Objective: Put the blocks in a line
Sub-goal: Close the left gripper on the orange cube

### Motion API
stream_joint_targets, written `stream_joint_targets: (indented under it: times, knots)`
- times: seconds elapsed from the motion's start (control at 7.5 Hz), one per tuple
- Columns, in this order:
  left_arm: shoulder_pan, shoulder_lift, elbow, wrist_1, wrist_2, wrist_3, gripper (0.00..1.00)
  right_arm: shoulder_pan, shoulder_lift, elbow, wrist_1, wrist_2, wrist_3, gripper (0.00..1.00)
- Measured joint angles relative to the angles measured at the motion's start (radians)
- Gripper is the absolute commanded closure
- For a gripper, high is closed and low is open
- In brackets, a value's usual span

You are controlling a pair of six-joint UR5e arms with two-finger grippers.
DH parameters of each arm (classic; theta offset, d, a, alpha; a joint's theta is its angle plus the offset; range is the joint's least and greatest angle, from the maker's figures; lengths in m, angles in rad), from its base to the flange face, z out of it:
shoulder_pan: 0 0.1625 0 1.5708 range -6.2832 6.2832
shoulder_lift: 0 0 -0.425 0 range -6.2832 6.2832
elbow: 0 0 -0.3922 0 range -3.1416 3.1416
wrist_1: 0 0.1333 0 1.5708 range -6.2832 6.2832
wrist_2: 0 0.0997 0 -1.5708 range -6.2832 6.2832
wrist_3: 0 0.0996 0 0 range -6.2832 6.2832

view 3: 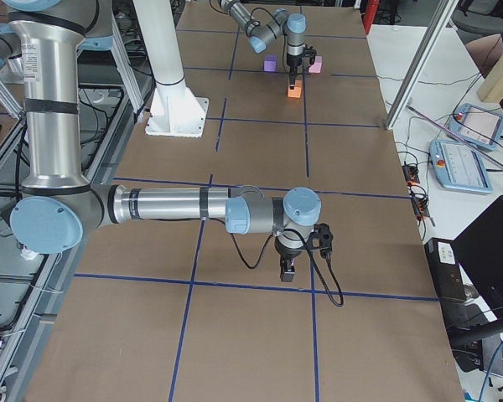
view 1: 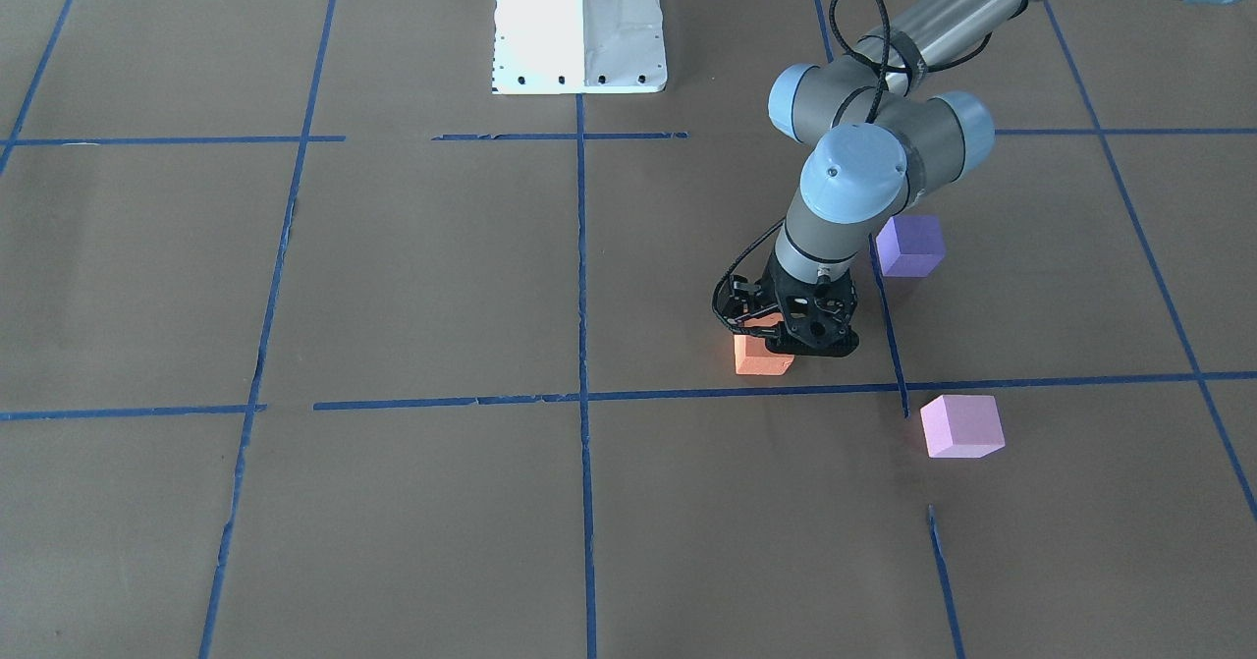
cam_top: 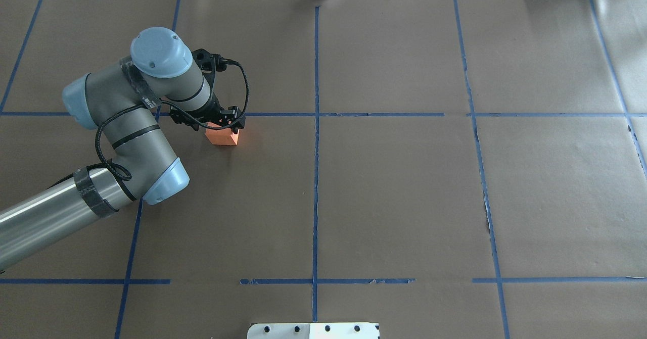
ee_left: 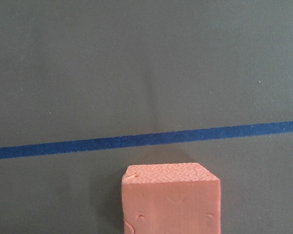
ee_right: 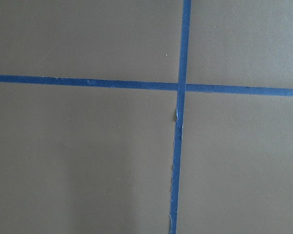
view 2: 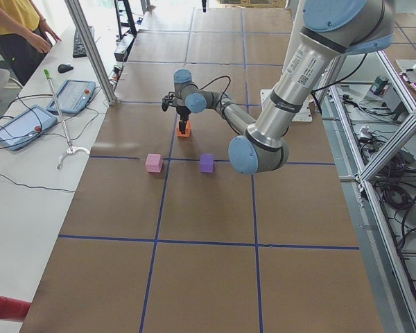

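The orange block (view 1: 761, 358) sat flat on the brown paper (cam_top: 404, 202), just on the robot's side of a crosswise blue tape line (view 1: 687, 392). It was near the tape without touching it, and its edges ran roughly square to it. The left gripper (view 1: 786, 339) stood straight down over the block, its black linkage covering the top and one flank. Whether the jaws pinched the block or only straddled it could not be told; the left wrist view showed just the block's face and top edge, low in the middle. The violet block (view 1: 910, 245) lay just beside a lengthwise tape line (view 1: 889, 325), toward the robot's left and nearer its base, close beside the lowered wrist. The pink block (view 1: 962, 426) lay beyond both lines, on the operators' side. None of the three touched. Toward the table's middle, open paper ran from the orange block to the centre line and back to the white base plate (view 1: 579, 30). The right gripper (view 3: 287, 270) hung well apart at the table's other end, above a tape crossing (ee_right: 179, 87). Whether its jaws were apart or together could not be told.
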Motion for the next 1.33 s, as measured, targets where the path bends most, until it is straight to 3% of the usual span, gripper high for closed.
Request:
stream_joint_targets:
  times: [0.13,0.53,0.67,1.07,1.2,1.33]
  knots:
    - [0.001,-0.002,0.008,-0.01,0.0,0.0,0.13,0.0,0.0,0.0,0.0,0.0,0.0,0.0]
    - [0.002,-0.023,0.049,-0.042,0.0,0.0,0.15,0.0,0.0,0.0,0.0,0.0,0.0,0.0]
    - [0.003,-0.026,0.054,-0.049,-0.001,-0.002,0.21,0.0,0.0,0.0,0.0,0.0,0.0,0.0]
    - [0.006,-0.024,0.06,-0.063,-0.003,-0.003,0.53,0.0,0.0,0.0,0.0,0.0,0.0,0.0]
    - [0.005,-0.024,0.062,-0.07,-0.003,-0.004,0.7,0.0,0.0,0.0,0.0,0.0,0.0,0.0]
    - [0.002,-0.024,0.06,-0.073,-0.004,-0.002,0.77,0.0,0.0,0.0,0.0,0.0,0.0,0.0]
